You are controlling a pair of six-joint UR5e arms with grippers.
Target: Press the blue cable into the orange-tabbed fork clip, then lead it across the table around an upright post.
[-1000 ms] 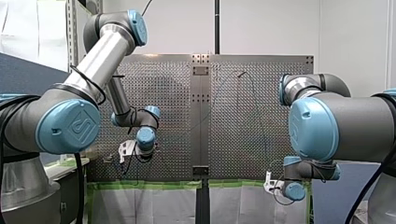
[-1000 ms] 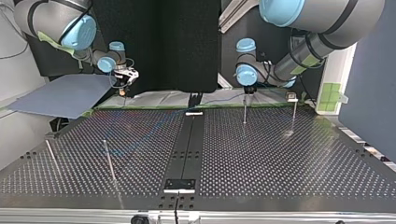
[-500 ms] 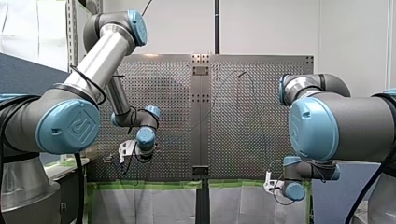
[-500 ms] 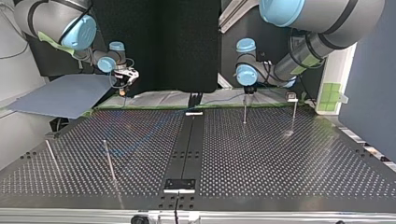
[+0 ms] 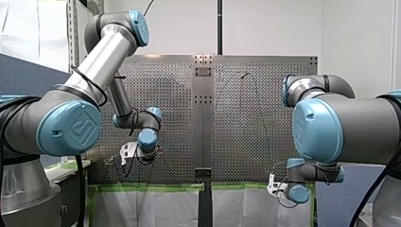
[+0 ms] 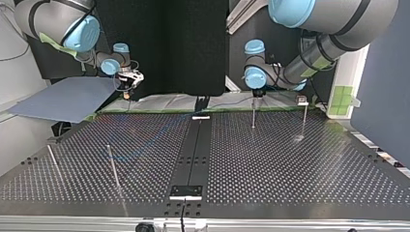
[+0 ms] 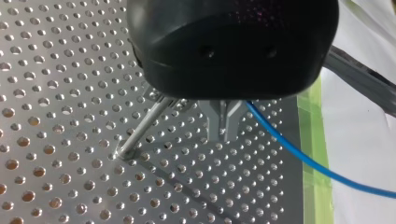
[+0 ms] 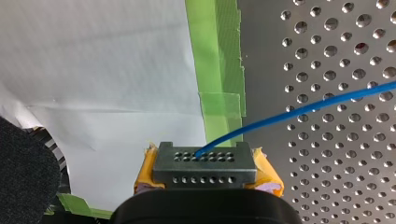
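In the left wrist view my left gripper (image 7: 223,135) has its metal fingers shut, and the blue cable (image 7: 299,156) runs out from them over the table's taped edge. An upright post (image 7: 140,128) stands right beside those fingers. My right gripper (image 8: 204,161), with yellow pads, is shut on a dark grey block with holes, from which the blue cable (image 8: 299,112) leads away over the perforated plate. In the top view my left gripper (image 6: 257,96) hangs over a post (image 6: 253,116) at the far edge. My right gripper (image 6: 126,92) hovers off the table's far left. I cannot make out an orange-tabbed clip.
Another post (image 6: 304,118) with a small pale fitting on top stands right of my left gripper. Two leaning posts (image 6: 113,166) (image 6: 53,162) stand at the top view's near left. Green tape (image 8: 219,70) and a white sheet (image 8: 93,93) border the plate. A blue-grey board (image 6: 67,99) lies off the far left.
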